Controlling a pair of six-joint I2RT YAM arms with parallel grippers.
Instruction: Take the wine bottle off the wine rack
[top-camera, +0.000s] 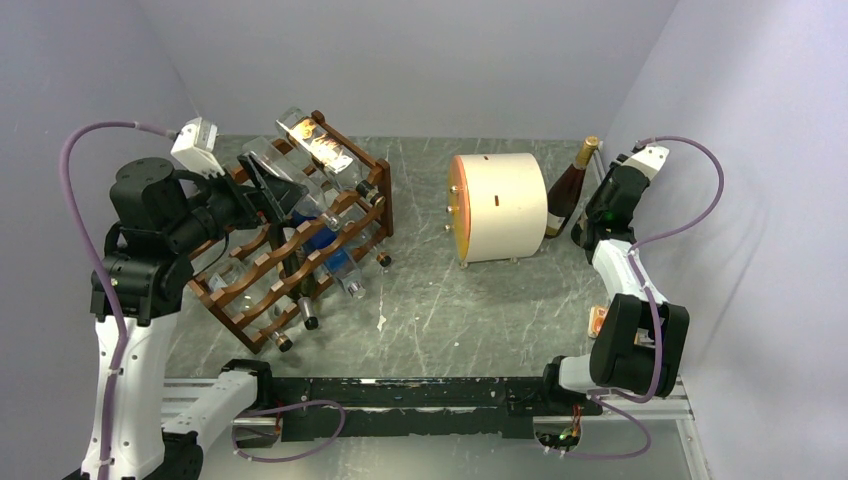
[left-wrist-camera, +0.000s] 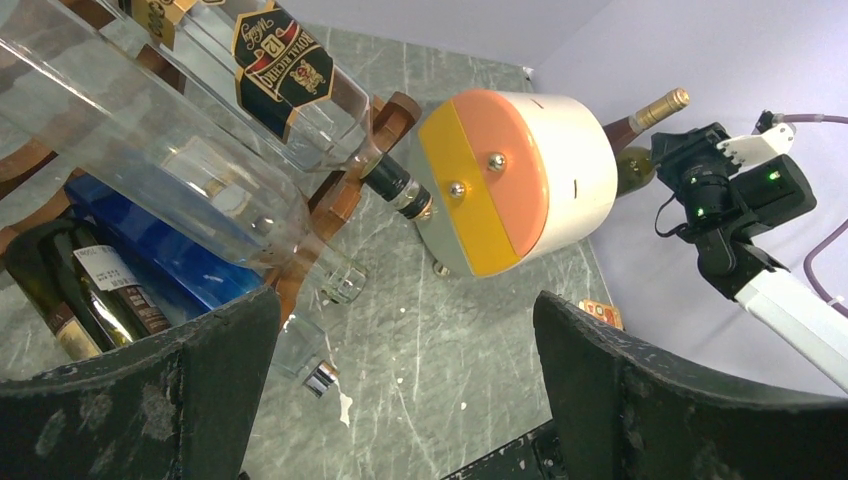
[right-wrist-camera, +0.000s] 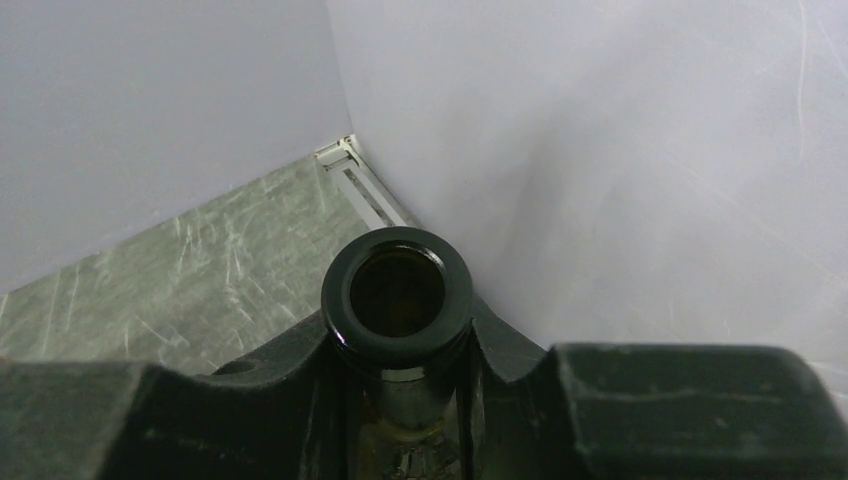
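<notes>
We reckon the wine bottle (left-wrist-camera: 90, 290) on the wine rack (top-camera: 300, 260) is heavy, slick glass, so grab the neck. Left gripper (left-wrist-camera: 405, 310) spread wide, right gripper (right-wrist-camera: 400, 380) pinching a dark bottle (right-wrist-camera: 398, 340).

A cream drum (left-wrist-camera: 560, 170) lies on its side beyond the jaws of the left gripper (left-wrist-camera: 405, 310), a little right of their gap, with its orange and yellow end face, which carries two screws, turned toward them. It stands on small feet on the grey-green marbled table (left-wrist-camera: 450, 340), flecked white between the jaws. A small orange item (left-wrist-camera: 600, 313) lies just past the right-hand jaw. Above the left-hand jaw lie a clear bottle (left-wrist-camera: 275, 60) with a black and gold label and a blue bottle (left-wrist-camera: 150, 245)
</notes>
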